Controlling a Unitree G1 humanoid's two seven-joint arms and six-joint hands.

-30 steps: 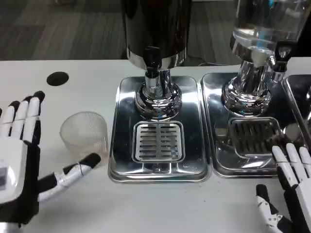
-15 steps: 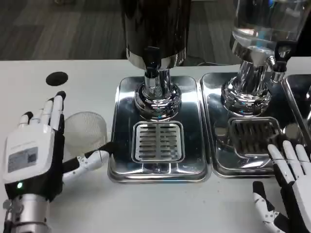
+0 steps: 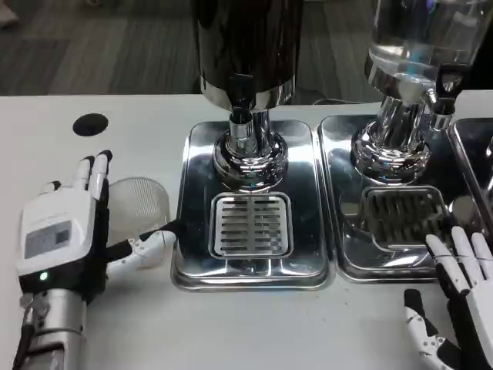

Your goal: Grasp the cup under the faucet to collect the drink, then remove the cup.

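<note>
Reaching for the clear cup (image 3: 142,202), left hand (image 3: 65,235) upright (fingers spread), contact unclear

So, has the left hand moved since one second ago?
Yes. The left hand has moved toward the drip tray and up the picture toward the black hole; it is now at the clear cup.

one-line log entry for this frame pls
phase: reaching for cup | left robot hand: open, beside cup, no grip seen | right robot hand: open, idle | cup: on table, left of drip tray
</note>
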